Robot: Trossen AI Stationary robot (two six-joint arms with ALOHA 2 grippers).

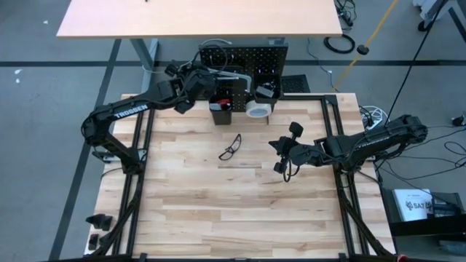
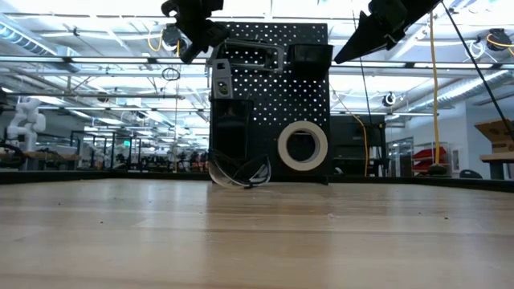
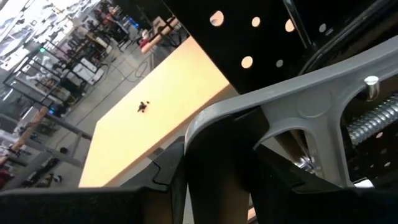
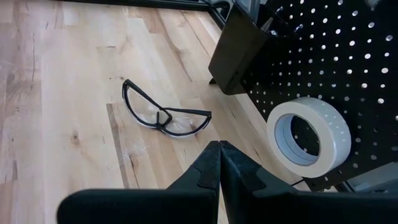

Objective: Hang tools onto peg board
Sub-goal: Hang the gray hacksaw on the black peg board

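The black peg board stands at the table's far edge and also shows in the low view. My left gripper is high at the board's upper left and is shut on a grey hacksaw. The hacksaw's grey frame and threaded screw fill the left wrist view. A white tape roll hangs on the board's lower right and also shows in the right wrist view. My right gripper is shut and empty, above the table to the right of the safety glasses. My left gripper holds the grey hacksaw by the curved end of its frame, with dark fingers on either side. The hacksaw is lifted clear of the table, close against the peg board's upper part. The exact contact is hidden by the hacksaw itself.
Two black bins hang on the board: the left one holds a red-handled tool, and the right one is above the tape. The safety glasses lie on the table in front of the board. A second table stands behind.
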